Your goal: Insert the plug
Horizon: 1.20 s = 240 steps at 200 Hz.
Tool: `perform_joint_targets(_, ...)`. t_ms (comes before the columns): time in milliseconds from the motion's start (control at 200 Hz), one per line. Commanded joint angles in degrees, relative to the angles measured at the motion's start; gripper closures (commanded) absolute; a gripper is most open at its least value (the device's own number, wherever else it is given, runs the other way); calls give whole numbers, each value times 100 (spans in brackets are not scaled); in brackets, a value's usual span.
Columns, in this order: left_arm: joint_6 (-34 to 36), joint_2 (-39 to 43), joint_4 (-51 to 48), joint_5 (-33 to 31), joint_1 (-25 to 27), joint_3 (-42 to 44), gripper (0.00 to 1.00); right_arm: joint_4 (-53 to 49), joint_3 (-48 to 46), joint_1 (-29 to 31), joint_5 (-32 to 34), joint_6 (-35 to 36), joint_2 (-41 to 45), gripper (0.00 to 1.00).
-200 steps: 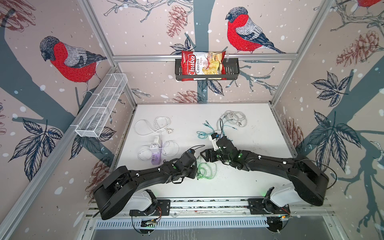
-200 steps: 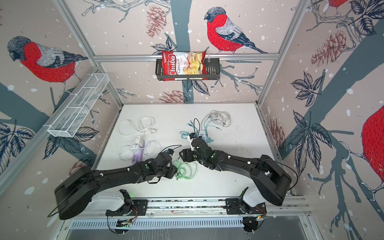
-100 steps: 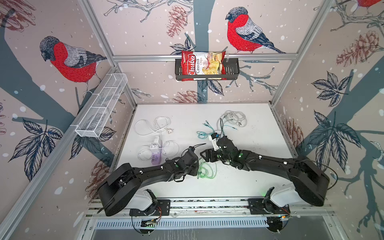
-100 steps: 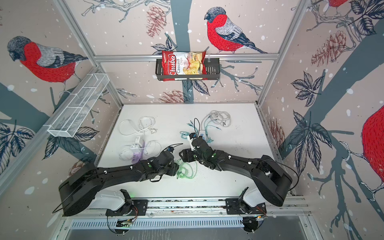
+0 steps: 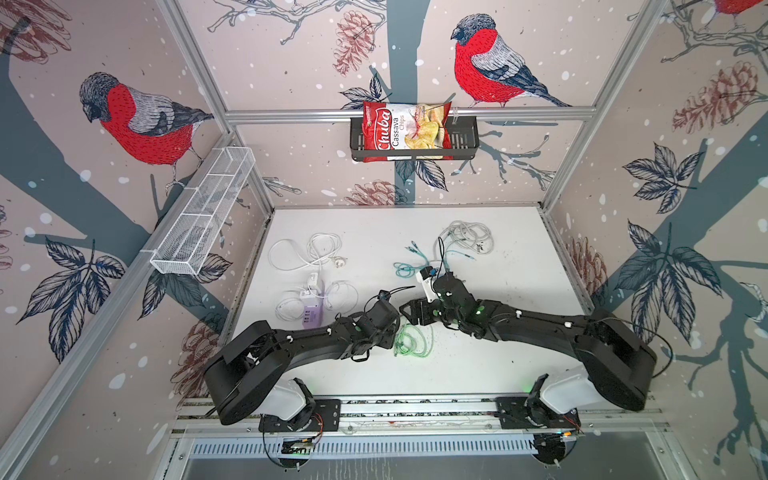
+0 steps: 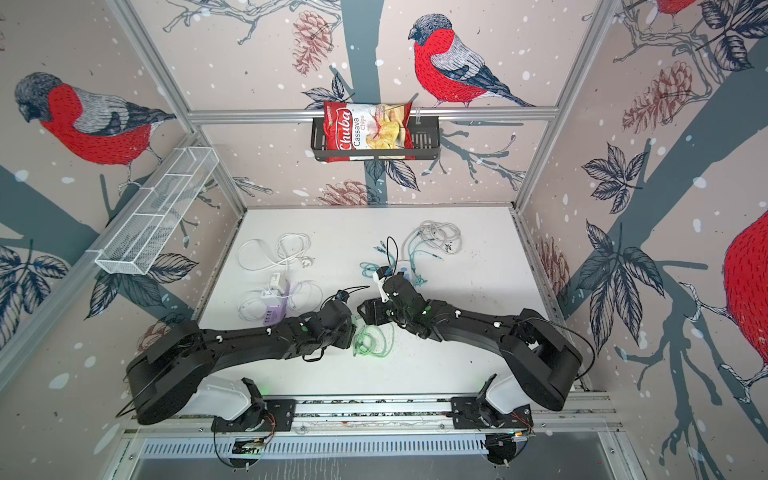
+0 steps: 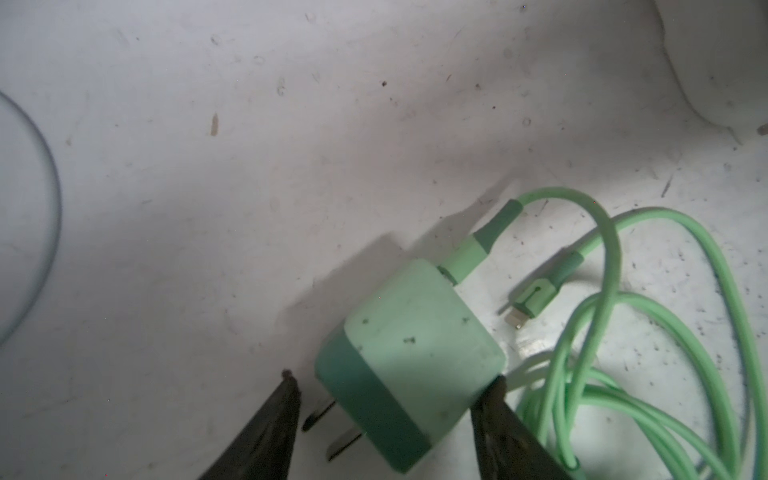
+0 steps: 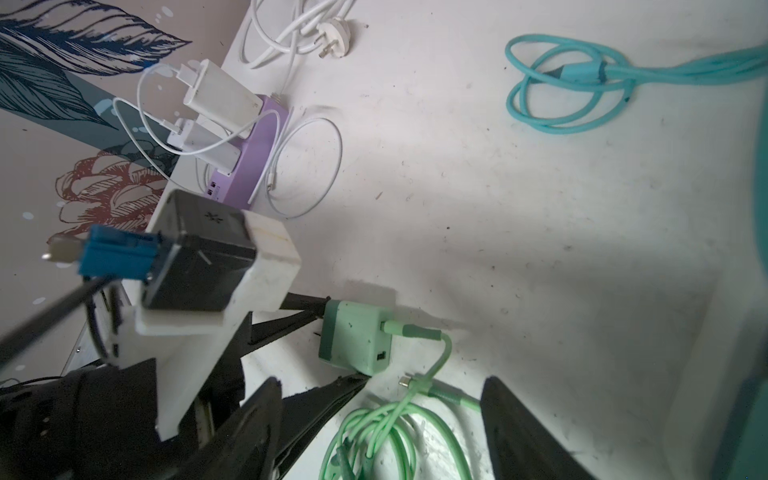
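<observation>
The plug is a mint-green charger (image 7: 411, 361) lying on its side on the white table, metal prongs (image 7: 340, 440) pointing back toward my left wrist. A green cable (image 7: 602, 232) runs from it into a loose coil (image 5: 411, 340). My left gripper (image 7: 393, 376) is open around the charger: one finger (image 7: 282, 415) stands clear of it, and one (image 7: 498, 415) is at its corner. My right gripper (image 8: 380, 382) hangs open just above the coil (image 8: 386, 432), facing the charger (image 8: 357, 340). The purple power strip (image 5: 311, 318) lies to the left, with two white chargers (image 8: 220, 95) in it.
A teal cable (image 5: 409, 266), a white cable with a round plug (image 5: 307, 249) and a grey cable bundle (image 5: 469, 235) lie farther back. A chips bag (image 5: 405, 131) sits in a black wall basket. A white wire basket (image 5: 203, 216) hangs on the left wall.
My left gripper's jaws have widened, and the green charger now lies loose on the table between them. The left arm's elbow shifted a little. The right arm has stayed put.
</observation>
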<state>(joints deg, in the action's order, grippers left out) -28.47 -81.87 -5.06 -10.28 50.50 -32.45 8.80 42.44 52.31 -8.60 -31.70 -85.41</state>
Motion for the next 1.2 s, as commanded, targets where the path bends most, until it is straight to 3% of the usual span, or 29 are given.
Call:
perform_joint_targets(0,49,-111,-93,344,4,-2,38,120,138,-15,-142,-151,-144,24)
perform_joint_targets(305,-213,-254,518,1439,109,-29,40,-277,176,-442,48,-501,-115,24)
perform_joint_targets(565,-262,-300,567,1520,644,-261,40,-440,60,-740,71,-486,192,24)
perform_joint_targets(675,-81,-453,435,1344,732,-396,40,-500,-15,-797,69,-461,362,24)
perform_joint_targets(941,162,-725,-807,-50,751,-926,32,-537,-314,-1003,53,-460,813,23)
perform_joint_targets(1196,630,-566,-609,-334,751,-926,32,-516,-352,-1021,45,-460,886,23)
